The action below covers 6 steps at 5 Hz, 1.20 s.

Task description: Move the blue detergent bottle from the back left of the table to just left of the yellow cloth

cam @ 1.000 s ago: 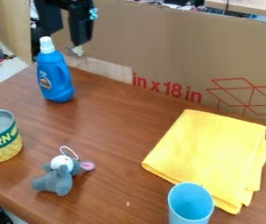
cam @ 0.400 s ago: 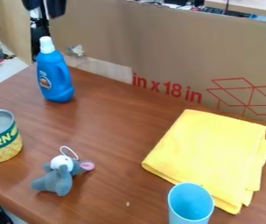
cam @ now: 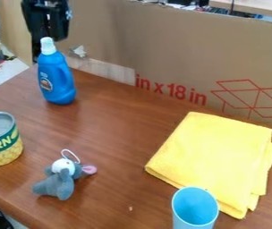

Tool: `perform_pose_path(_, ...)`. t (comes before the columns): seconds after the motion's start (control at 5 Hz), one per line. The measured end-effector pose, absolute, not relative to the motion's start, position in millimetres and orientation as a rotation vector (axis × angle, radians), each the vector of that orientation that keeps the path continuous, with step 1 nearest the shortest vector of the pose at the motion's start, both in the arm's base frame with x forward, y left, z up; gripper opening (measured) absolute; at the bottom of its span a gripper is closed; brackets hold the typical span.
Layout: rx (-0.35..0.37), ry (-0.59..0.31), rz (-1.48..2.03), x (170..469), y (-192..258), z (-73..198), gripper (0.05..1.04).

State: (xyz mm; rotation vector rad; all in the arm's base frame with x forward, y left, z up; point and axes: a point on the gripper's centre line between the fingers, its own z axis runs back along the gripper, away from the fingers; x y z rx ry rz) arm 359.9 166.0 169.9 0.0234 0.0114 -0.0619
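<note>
**Blue bottle upright just below the fingers in view**

Whether they are open or closed, I cannot tell. Farther below them on the brown table are a can and grey plush toy; lower right, a yellow cloth and blue cup. Cardboard stands to their right.

Looks like a robotics lab or a similar workroom. To be judged from the black robot gripper at eleven o'clock, over a brown wooden table with mixed household items, such as a blue bottle and a yellow cloth. From twelve to three o'clock, behind the table, a big printed cardboard sheet. Beyond it, towards one o'clock, a light desk with dark clutter. At ten o'clock, a pale floor with small scattered things.
</note>
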Motion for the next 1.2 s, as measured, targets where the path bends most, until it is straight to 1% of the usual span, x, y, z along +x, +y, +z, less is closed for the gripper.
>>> perform_pose_path(0.2, 0.006, 0.032, -0.05, 362, 179, 153, 1.001)
perform_pose_path(0.6, -0.005, 0.032, -0.05, 377, 187, 148, 1.001)
perform_pose_path(0.8, -0.022, 0.061, -0.042, 379, 193, 135, 0.964)
perform_pose_path(1.0, -0.033, 0.082, -0.032, 380, 193, 130, 0.79)
perform_pose_path(1.2, -0.031, 0.084, -0.03, 379, 194, 130, 0.52)
